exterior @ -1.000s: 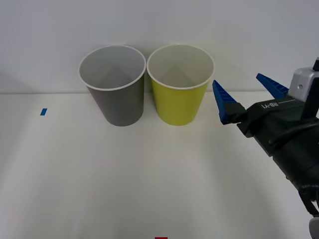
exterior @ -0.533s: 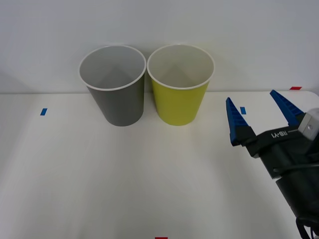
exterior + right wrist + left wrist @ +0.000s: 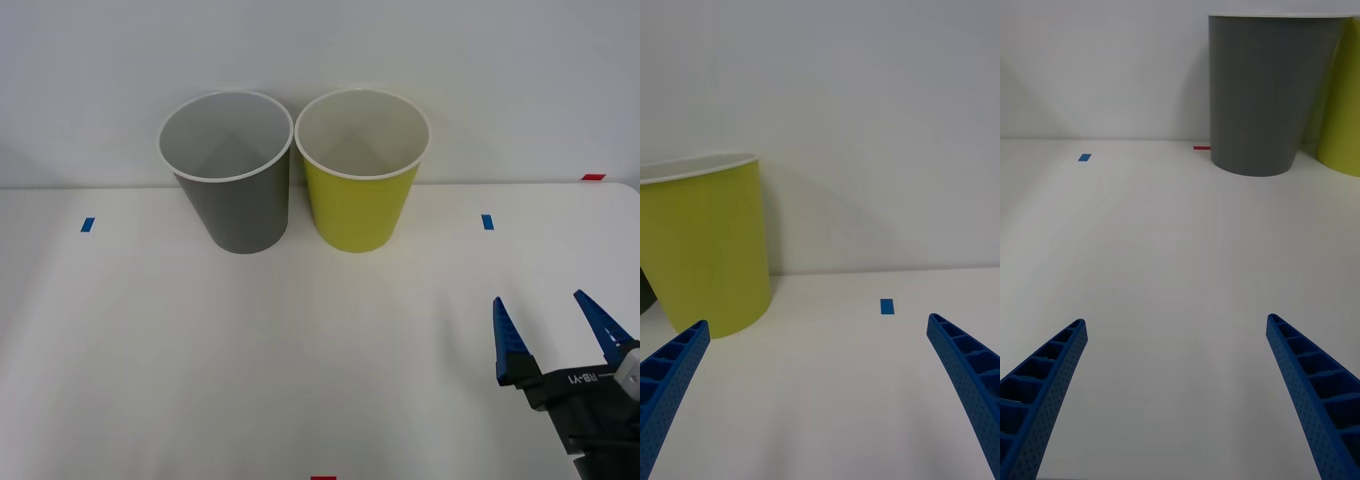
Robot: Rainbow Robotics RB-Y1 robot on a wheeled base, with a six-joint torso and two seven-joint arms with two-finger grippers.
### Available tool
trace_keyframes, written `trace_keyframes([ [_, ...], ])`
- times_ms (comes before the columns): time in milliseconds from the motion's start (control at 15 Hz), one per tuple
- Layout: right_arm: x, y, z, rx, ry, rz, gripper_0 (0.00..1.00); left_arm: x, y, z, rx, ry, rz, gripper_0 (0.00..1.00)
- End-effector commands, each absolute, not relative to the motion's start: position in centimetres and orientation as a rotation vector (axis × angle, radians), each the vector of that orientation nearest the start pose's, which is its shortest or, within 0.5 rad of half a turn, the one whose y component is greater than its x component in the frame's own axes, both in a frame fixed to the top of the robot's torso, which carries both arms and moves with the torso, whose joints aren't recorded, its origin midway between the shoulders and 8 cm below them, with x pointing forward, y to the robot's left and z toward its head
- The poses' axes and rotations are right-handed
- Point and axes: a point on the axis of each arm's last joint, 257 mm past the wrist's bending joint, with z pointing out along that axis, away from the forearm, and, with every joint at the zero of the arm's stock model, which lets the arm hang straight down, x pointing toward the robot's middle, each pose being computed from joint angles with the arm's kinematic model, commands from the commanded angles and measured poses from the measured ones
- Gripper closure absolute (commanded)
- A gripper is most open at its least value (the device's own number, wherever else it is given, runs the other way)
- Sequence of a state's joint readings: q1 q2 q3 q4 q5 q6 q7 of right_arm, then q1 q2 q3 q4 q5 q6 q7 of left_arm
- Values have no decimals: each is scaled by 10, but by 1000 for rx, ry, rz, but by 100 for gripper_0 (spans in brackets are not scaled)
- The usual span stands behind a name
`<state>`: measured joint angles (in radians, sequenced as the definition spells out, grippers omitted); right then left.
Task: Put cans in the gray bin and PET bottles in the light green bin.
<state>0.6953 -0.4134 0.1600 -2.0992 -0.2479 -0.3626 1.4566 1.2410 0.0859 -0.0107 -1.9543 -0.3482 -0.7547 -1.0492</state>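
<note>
Right gripper (image 3: 558,318) low over near right part of table (image 3: 150,350), fingers spread, empty. Left gripper (image 3: 1176,390) fingers likewise spread, empty, low over table, facing gray bin (image 3: 230,175). Gray bin and light green bin (image 3: 362,170) upright side by side at back of table, rims nearly touching, both insides bare. No can or bottle on table. Judgement: no item in hand; next move calls for locating one.
</note>
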Motion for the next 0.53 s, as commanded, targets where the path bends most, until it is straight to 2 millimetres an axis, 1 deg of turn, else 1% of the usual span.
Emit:
trace_keyframes([
  [67, 315, -268, -202, -67, 1474, 145, 0, 156, 288, -278, -63, 1681, -1, 18],
  [200, 298, -269, -215, -69, 1516, 142, 0, 156, 288, -278, -63, 1681, -1, 18],
  [333, 285, -269, -223, -62, 1540, 146, 0, 156, 288, -278, -63, 1681, -1, 18],
  [400, 274, -269, -228, -51, 1556, 153, 0, 156, 288, -278, -63, 1681, -1, 18],
  [533, 259, -269, -235, -38, 1583, 162, 0, 156, 288, -278, -63, 1681, -1, 18],
])
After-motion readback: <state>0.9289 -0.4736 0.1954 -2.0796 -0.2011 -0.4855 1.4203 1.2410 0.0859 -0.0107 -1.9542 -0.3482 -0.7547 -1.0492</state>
